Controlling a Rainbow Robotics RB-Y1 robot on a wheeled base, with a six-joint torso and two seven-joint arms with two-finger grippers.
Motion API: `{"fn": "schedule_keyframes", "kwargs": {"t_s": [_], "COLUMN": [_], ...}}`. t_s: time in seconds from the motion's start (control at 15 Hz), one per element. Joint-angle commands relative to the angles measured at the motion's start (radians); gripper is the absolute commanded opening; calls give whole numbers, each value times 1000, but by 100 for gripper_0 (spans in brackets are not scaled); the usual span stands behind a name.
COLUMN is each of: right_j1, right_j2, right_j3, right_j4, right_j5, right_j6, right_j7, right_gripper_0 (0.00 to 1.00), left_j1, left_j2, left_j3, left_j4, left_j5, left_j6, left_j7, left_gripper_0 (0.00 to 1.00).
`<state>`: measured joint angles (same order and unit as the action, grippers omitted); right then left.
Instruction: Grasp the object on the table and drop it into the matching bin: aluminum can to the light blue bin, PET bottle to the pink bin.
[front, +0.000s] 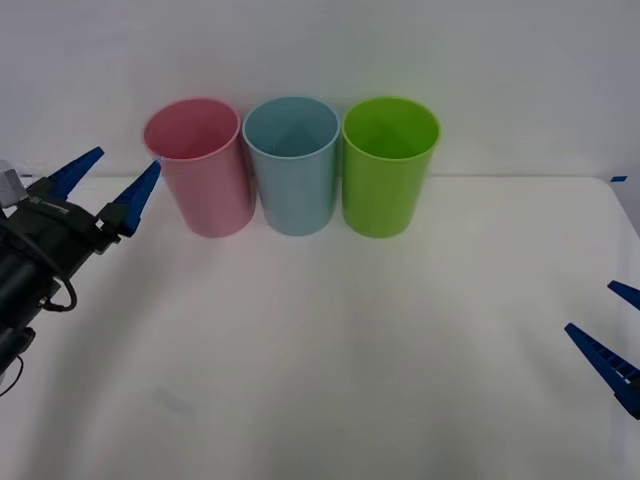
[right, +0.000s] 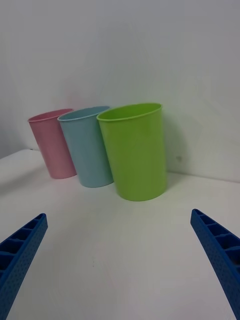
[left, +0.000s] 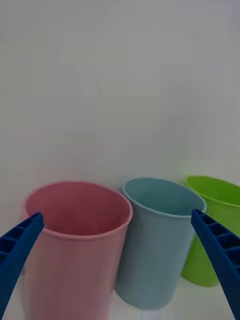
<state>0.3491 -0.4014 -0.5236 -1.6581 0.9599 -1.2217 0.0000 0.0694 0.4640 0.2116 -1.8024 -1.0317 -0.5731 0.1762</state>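
Observation:
The pink bin (front: 200, 175) and the light blue bin (front: 293, 175) stand side by side at the back of the white table (front: 330, 350). The aluminum can and the PET bottle are out of view. My left gripper (front: 125, 160) hangs open and empty just left of the pink bin, above rim height. From the left wrist, the pink bin (left: 75, 250) and light blue bin (left: 157, 245) sit close ahead between the spread fingers (left: 17, 245). My right gripper (front: 590, 308) is open and empty above the table's right edge, far from the bins.
A lime green bin (front: 388, 175) stands right of the light blue one, almost touching it. A white wall (front: 320, 50) rises directly behind the bins. The right wrist view has the lime green bin (right: 135, 150) nearest, with the light blue bin (right: 87, 147) and the pink bin (right: 52, 142) beyond.

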Motion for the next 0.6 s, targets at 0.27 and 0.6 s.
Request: {"fn": "schedule_keyframes", "kwargs": {"t_s": [0.27, 0.6], "right_j1": [0, 0], "right_j2": [0, 0], "right_j3": [0, 0], "right_j4": [0, 0], "right_j5": [0, 0], "right_j6": [0, 0], "right_j7": [0, 0], "right_gripper_0": [100, 100], "left_j1": [124, 191], "left_j2": [31, 31], "left_j3": [100, 206], "left_j4": [0, 0], "left_j5": [15, 4], "left_j6": [-217, -430], "left_j7": [-34, -63], "left_gripper_0": [100, 100]}}
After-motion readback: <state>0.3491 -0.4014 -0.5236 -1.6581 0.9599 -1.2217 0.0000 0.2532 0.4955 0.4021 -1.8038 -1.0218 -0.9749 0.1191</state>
